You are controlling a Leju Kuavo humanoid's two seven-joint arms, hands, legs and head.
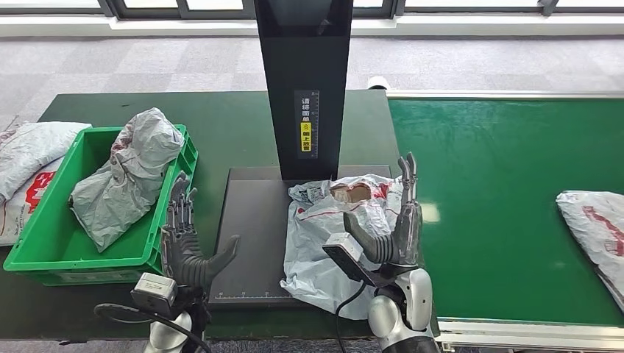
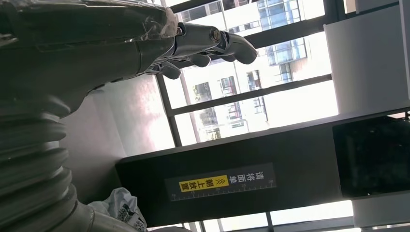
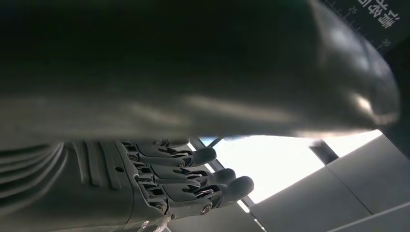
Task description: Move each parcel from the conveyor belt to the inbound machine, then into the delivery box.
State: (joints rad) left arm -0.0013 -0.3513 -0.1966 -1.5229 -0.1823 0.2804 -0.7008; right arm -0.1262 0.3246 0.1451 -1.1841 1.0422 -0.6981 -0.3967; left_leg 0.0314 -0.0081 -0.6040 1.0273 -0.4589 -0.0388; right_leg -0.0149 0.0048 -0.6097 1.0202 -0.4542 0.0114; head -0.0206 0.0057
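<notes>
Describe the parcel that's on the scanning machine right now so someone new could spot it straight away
Find the tall black post of the inbound machine. On the dark platform at its foot lies a crumpled grey parcel, beside the right hand. It sits neither in the green bin nor on the belt.

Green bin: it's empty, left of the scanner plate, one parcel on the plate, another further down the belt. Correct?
Not quite. The green bin is not empty: the head view shows a grey parcel already in it. The rest holds: the bin sits left of the scanner plate, one parcel lies there, another on the belt.
</notes>
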